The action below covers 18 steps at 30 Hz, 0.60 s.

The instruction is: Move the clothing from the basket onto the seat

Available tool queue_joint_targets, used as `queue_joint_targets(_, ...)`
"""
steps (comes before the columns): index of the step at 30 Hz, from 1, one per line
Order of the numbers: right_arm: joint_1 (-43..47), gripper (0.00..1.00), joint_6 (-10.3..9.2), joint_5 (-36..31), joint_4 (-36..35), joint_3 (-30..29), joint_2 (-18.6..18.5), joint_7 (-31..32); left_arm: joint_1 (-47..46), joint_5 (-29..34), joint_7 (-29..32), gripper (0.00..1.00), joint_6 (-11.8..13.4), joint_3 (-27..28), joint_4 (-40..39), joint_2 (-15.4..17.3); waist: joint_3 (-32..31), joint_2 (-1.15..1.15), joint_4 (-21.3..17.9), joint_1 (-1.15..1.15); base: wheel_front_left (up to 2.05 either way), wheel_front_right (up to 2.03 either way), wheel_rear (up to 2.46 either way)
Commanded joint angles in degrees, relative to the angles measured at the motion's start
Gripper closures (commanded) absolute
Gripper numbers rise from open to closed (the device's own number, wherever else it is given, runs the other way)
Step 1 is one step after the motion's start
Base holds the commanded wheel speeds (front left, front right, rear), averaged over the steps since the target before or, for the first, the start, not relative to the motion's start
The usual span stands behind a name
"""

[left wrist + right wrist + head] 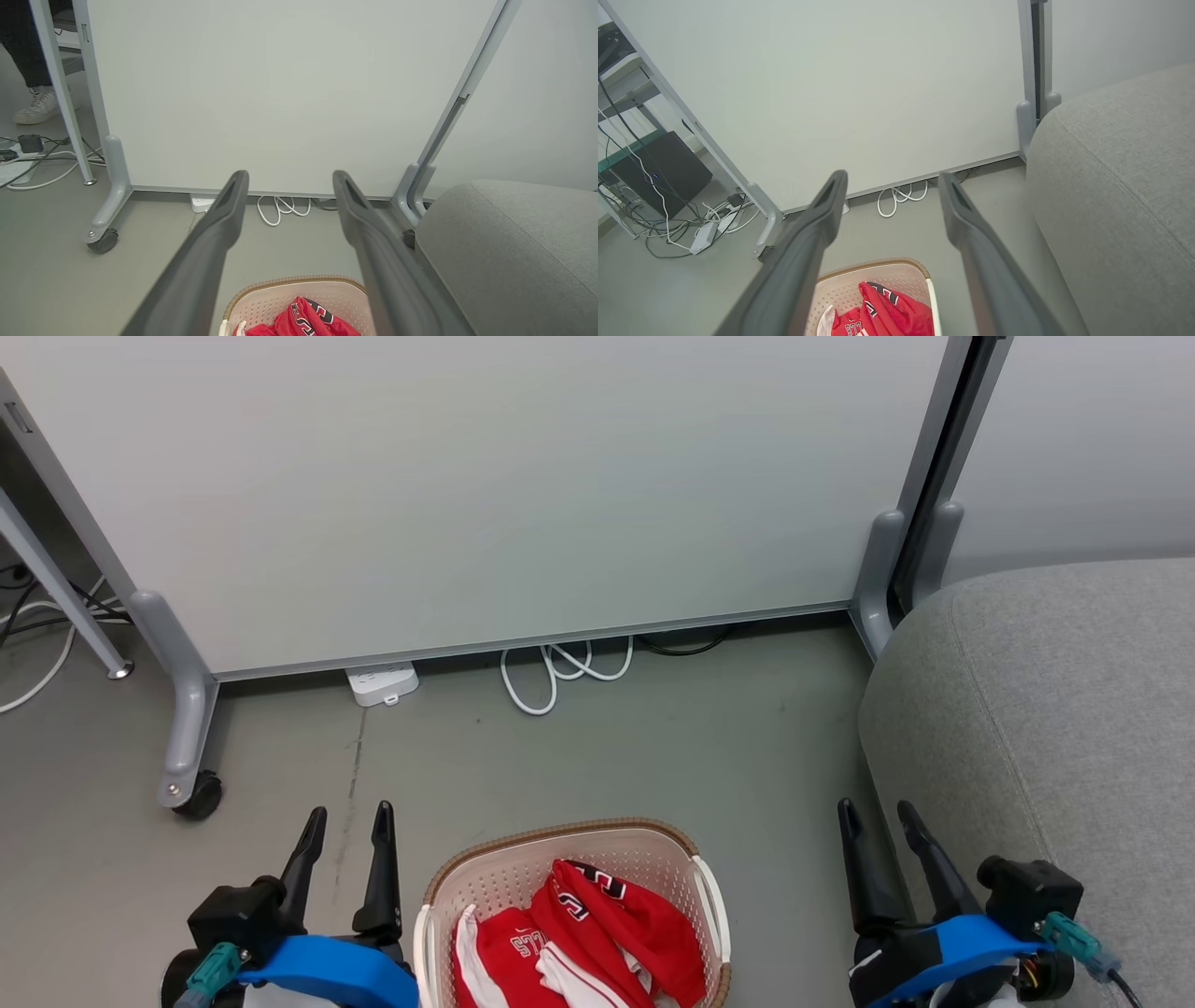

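Left end effector (351,810), right end effector (876,805) — both released, empty, pointing forward — flanking basket (560,829).

the basket (560,833) ran off the bottom edge, its near half unseen. folds broke up the lettering on the clothing (616,924), too little to read. the seat (1055,709) was cut by the right edge. a person (17,46) was cut off by the top edge above a dark leg and shoe (39,106).

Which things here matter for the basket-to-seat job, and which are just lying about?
Part of the job:
- clothing, in the basket
- seat
- left gripper and right gripper, both open and empty

Lying about:
- partition panel
- power strip
- coiled white cable
- caster
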Motion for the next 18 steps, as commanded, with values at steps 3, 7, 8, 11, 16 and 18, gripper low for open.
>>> queue_joint_targets(3, -1.0, 0.00, 0.00, -2.3, 0.0, 0.5, -0.3, -0.8, -1.1, 2.2, -0.7, 0.00, 0.5, -0.5, -0.1, 0.6, -0.1, 0.00, 0.1, 0.00, 0.00, 0.00, 0.00)
queue_joint_targets(7, -1.1, 0.00, 0.00, -4.3, 0.5, 0.9, -0.3, -1.3, -1.1, 4.2, -1.2, 0.00, 0.6, -0.8, 0.1, 0.6, -0.1, 0.00, 0.1, 0.00, 0.00, 0.00, 0.00)
queue_joint_targets(8, -1.2, 0.00, 0.00, -4.8, 0.7, 0.9, -0.3, -1.5, -1.1, 4.7, -1.4, 0.00, 0.6, -0.9, 0.2, 0.6, -0.1, 0.00, 0.2, 0.00, 0.00, 0.00, 0.00)
queue_joint_targets(11, -1.3, 0.00, 0.00, -6.3, 1.1, 1.2, -0.3, -1.8, -1.2, 6.1, -1.7, 0.00, 0.7, -1.0, 0.4, 0.6, -0.2, 0.00, 0.2, 0.00, 0.00, 0.00, 0.00)
queue_joint_targets(16, -1.4, 0.00, 0.00, -8.6, 1.5, 1.5, -0.3, -2.4, -1.3, 8.3, -2.3, 0.00, 0.6, -1.4, 0.9, 0.6, -0.2, 0.00, 0.4, 0.00, 0.00, 0.00, 0.00)
queue_joint_targets(18, -1.4, 0.00, 0.00, -9.5, 1.7, 1.6, -0.3, -2.6, -1.3, 9.2, -2.6, 0.00, 0.7, -1.6, 1.0, 0.6, -0.3, 0.00, 0.5, 0.00, 0.00, 0.00, 0.00)
